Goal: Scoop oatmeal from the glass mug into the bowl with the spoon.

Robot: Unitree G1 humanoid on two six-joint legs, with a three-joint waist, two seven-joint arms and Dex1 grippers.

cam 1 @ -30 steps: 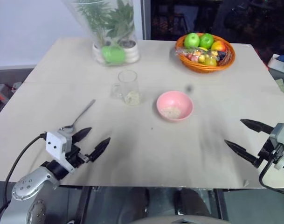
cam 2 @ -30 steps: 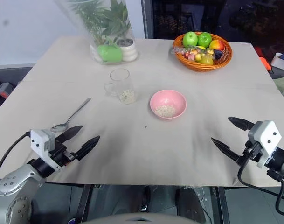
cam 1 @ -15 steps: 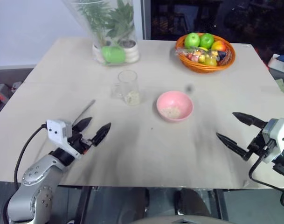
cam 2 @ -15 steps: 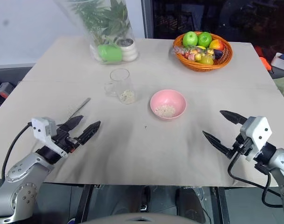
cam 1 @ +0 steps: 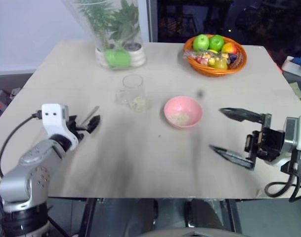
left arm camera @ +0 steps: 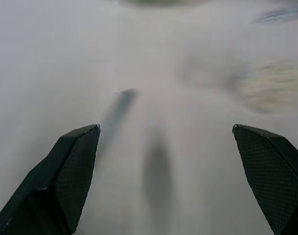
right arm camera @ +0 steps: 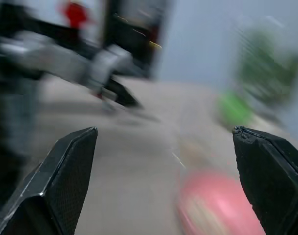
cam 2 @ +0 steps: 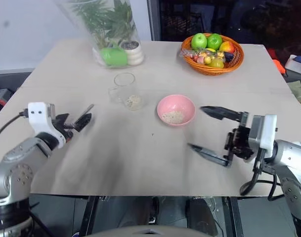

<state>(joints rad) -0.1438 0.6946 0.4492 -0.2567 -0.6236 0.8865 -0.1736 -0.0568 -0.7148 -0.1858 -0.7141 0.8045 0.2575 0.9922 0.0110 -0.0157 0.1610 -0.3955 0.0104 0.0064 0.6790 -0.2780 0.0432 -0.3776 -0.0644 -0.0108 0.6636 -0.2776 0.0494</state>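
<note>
Silver spoon point(cam 1: 91, 115) lies flat on the pale counter point(cam 1: 140, 163), left of centre in the head view, and its handle tip shows just past my left hand point(cam 2: 80, 120). The rest of it is hidden under that hand. Long axis runs on a diagonal, handle end toward the upper right of the frame, bowl end toward the lower left (bowl end not visible, so this is judged from the handle's line).

My left hand is open, fingers spread, holding nothing. It points along roughly the same diagonal as the spoon, hovering right over it; I cannot tell whether it touches.

My right hand point(cam 1: 234, 136) is also wide open and empty, turned sideways at centre right, with its fingers aimed at the pink bowl point(cam 1: 183, 111) and just beside it.

Glass mug point(cam 1: 132, 92) stands upright above and left of the bowl, near but apart from it. Oatmeal point(cam 1: 137, 102) sits low in the mug, and a small patch already lies in the bowl.

Judgement: the left hand is clearly the nearer one to the spoon. The pickup depends on closing across the thin handle, not along it.
</note>
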